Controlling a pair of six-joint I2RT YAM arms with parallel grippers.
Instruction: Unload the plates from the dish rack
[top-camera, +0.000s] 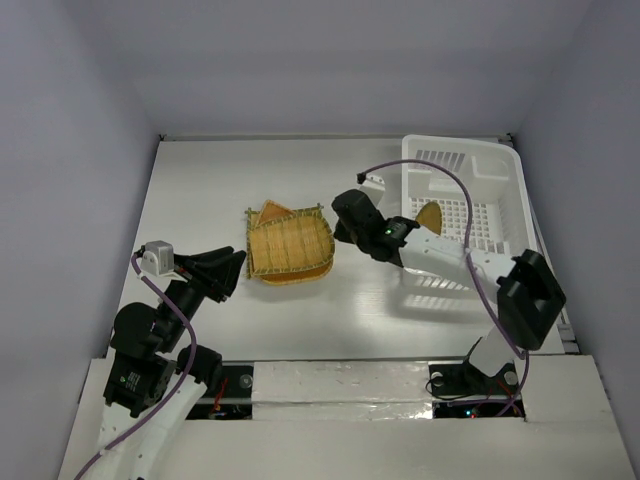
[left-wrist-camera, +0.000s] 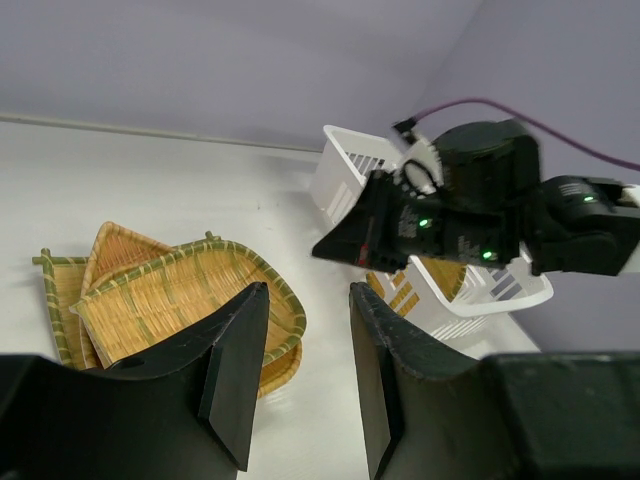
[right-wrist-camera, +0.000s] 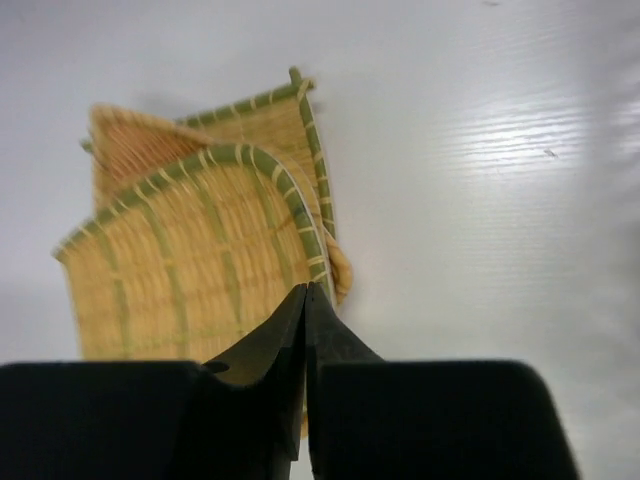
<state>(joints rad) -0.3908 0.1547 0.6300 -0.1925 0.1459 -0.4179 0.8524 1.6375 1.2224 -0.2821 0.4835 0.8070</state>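
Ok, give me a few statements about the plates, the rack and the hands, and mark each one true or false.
1. Plates lie stacked on the table. True.
2. The dish rack is empty. False: one plate is in it.
3. The left hand grips a plate. False: it is open and holds nothing.
4. The right hand is at the stack's edge, fingers together. True.
5. The dish rack is left of the stack. False: it is on the right.

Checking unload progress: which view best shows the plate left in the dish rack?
Top external: the plate shows inside the dish rack from above, with about its lower half covered by the right arm. The left wrist catches just a sliver of it behind that arm. The right wrist misses it.
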